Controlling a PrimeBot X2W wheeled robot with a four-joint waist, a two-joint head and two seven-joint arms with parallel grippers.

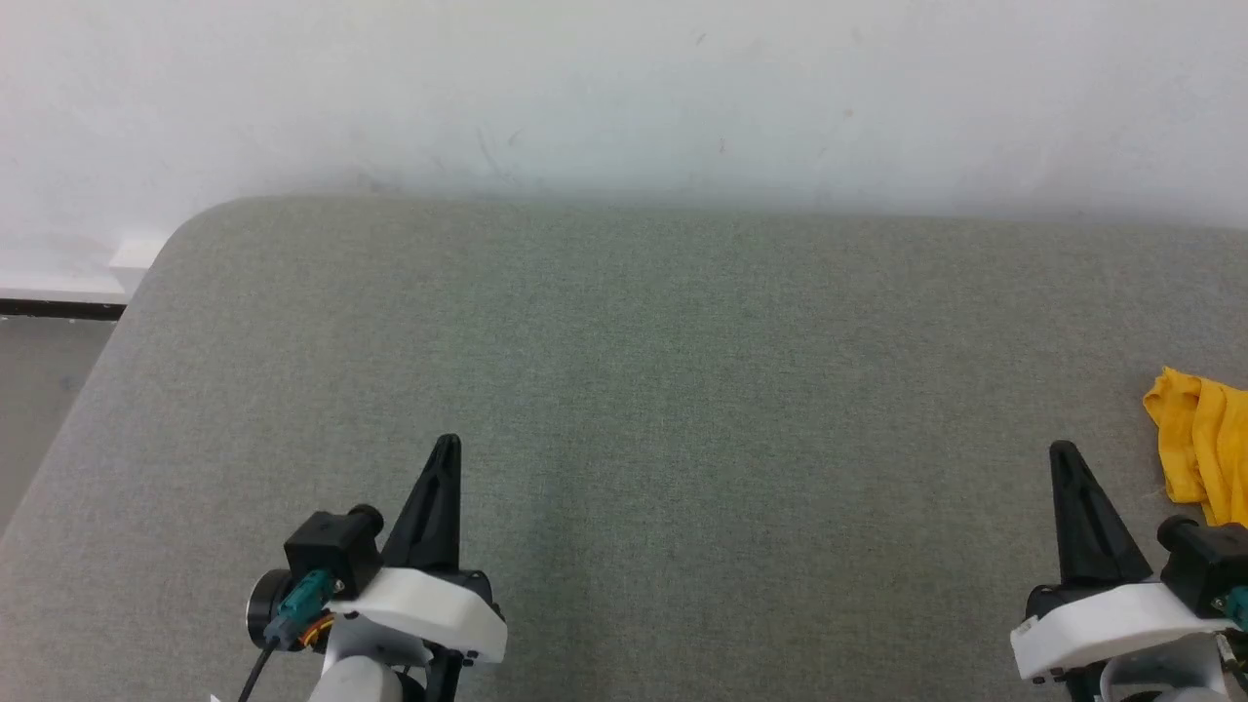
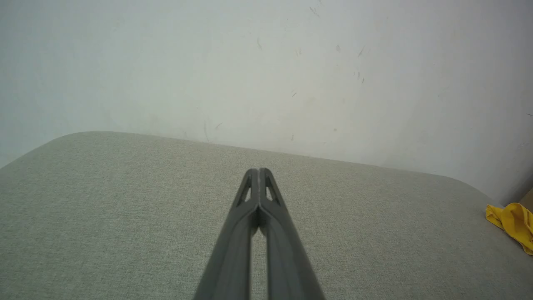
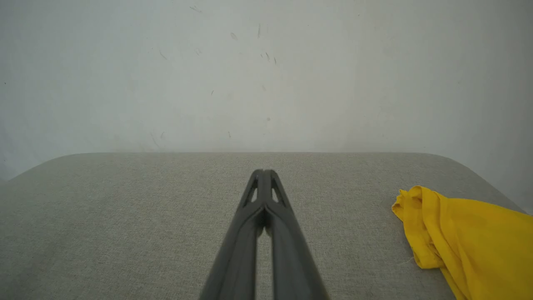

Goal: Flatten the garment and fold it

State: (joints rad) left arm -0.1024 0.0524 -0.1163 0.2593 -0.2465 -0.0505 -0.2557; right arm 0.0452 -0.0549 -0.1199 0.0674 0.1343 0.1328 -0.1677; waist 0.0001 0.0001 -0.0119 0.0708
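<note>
The garment [image 1: 1201, 439] is a crumpled heap of yellow cloth at the right edge of the grey table [image 1: 624, 390]; most of it is cut off by the picture's edge. It also lies at the right of the right wrist view as the garment [image 3: 470, 233] and far right in the left wrist view as the garment [image 2: 514, 223]. My right gripper [image 1: 1063, 450] is shut and empty, just left of the cloth and apart from it. Far from the cloth, my left gripper [image 1: 448, 444] is shut at the lower left. In the wrist views both grippers, left [image 2: 259, 171] and right [image 3: 263, 171], have their tips pressed together.
A pale wall [image 1: 624, 88] stands right behind the table's far edge. The table's rounded far left corner [image 1: 185, 229] drops off to the floor [image 1: 39, 390]. Bare grey fabric stretches between and beyond the two grippers.
</note>
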